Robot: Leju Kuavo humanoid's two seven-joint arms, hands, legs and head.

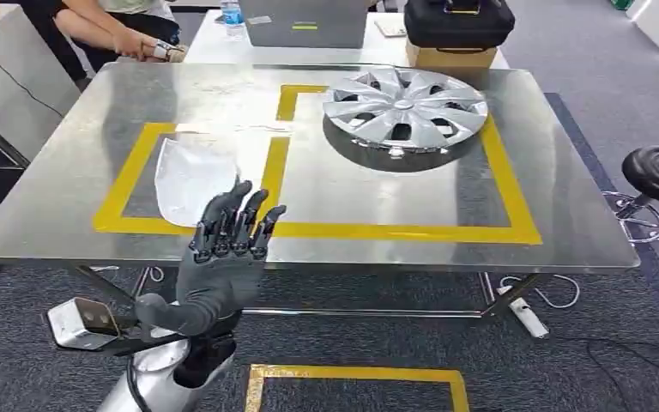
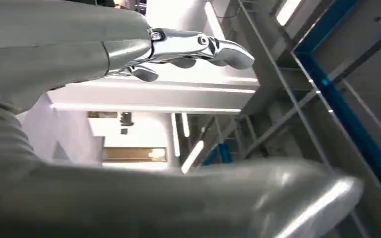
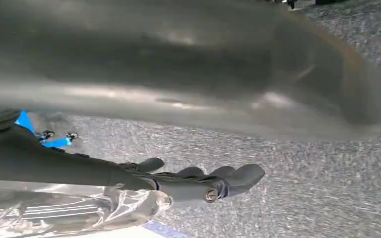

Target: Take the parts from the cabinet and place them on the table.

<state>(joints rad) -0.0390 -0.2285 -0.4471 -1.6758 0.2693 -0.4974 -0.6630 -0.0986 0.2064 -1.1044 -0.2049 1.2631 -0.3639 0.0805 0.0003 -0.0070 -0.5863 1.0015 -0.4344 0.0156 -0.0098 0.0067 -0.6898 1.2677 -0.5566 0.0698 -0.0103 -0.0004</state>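
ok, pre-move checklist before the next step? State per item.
1. Left hand empty, fingers extended: ok.
2. Hubcap lying flat inside the larger yellow outline: ok.
3. White bagged part lying within the smaller yellow outline: ok.
4. Right hand free: cannot tell. Clear plastic lies against it in the right wrist view, and a grip is not visible.
5. Person's hand at the far table corner, off both outlines: ok.
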